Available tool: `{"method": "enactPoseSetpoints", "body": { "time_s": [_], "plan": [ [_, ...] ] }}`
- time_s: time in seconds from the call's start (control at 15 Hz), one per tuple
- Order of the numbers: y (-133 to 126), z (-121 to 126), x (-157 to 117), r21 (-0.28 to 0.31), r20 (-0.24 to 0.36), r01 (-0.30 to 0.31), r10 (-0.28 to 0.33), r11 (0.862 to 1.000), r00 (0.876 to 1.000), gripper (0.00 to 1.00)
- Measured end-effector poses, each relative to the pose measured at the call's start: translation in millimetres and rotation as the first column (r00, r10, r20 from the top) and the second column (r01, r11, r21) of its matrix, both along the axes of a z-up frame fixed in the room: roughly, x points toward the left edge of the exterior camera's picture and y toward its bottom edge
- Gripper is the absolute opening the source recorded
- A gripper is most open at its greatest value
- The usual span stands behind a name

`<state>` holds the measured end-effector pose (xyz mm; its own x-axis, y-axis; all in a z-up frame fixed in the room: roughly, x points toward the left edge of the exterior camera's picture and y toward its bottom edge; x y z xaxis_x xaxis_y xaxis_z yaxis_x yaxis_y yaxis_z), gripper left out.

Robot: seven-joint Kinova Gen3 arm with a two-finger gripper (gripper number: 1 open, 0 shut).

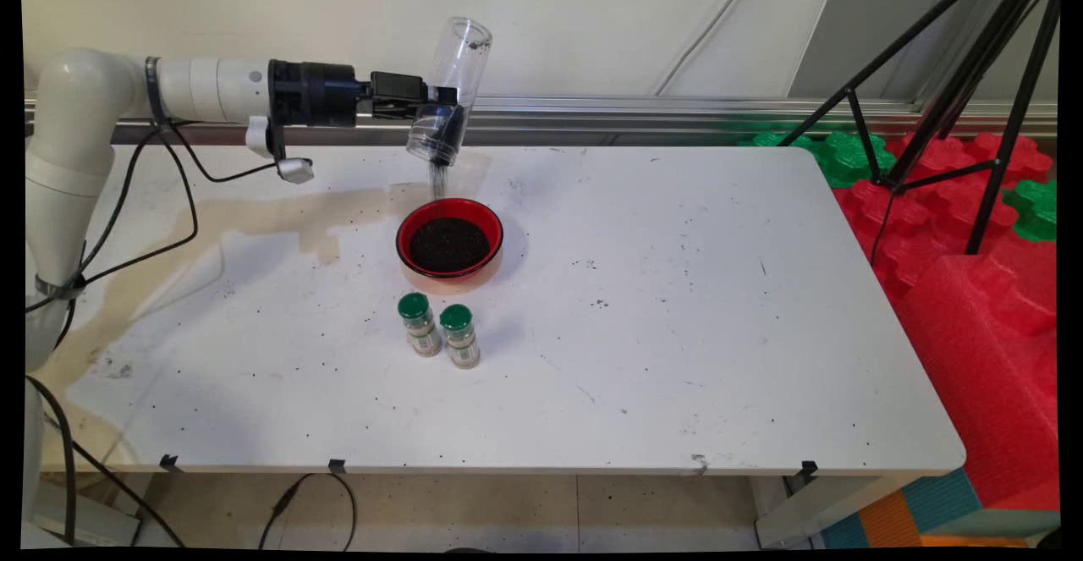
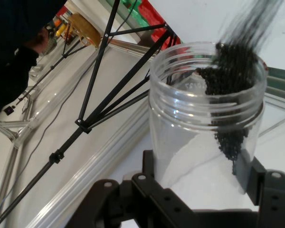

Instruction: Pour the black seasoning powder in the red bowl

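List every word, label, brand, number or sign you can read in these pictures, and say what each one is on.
No text can be read in either view.
The two green-capped bottles carry labels, but the print is too small to read.
The clear jar held in the hand has no label showing, nor does the red bowl.
No lettering shows on the arm.

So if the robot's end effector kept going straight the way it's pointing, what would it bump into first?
It points sideways above the table, and the end effector already holds the clear jar. Beyond that, the black tripod looks like the first thing in line, though depth is hard to judge.
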<state>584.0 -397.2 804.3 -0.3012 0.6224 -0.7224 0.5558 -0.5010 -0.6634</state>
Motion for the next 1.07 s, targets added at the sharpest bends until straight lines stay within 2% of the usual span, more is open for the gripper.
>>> {"method": "enactPoseSetpoints", "body": {
  "time_s": [1.07],
  "plan": [
    [7.8, 8.3, -2.6, -0.11, 0.058, 0.044, -0.038, 0.993, 0.998, 0.0]
  ]
}}
